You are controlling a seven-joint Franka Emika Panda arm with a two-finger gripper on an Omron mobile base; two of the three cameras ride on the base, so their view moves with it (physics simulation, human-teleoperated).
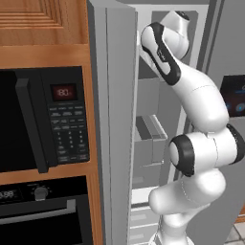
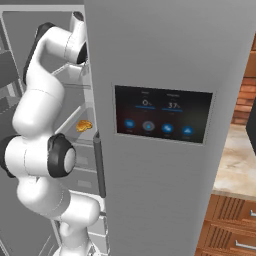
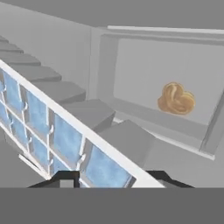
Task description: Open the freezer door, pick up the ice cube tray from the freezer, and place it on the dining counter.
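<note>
We found the freezer door [image 1: 115,119] already swung open, its edge standing tall at the centre of the left base view, and the arm reached deep into the freezer [image 1: 148,143] toward the upper shelves. So the first step looked done.

In the hand view the ice cube tray [image 3: 57,135] ran from nine o'clock down to six o'clock, its white rim and pale blue cubes sitting right over the gripper [image 3: 111,177] — the two dark tips straddled the tray's near end. The jaws stood partway closed; we could not tell whether they had actually clamped the tray or were just around it. The tray appeared tilted across the view, though that may only have been the hand's roll.

A small golden-brown pastry [image 3: 176,99] lay well apart at two o'clock, on the floor of an open bin.

By our judgement the task was around its middle: the grasp was being made, while lifting the tray out and carrying it to the dining counter remained.
</note>
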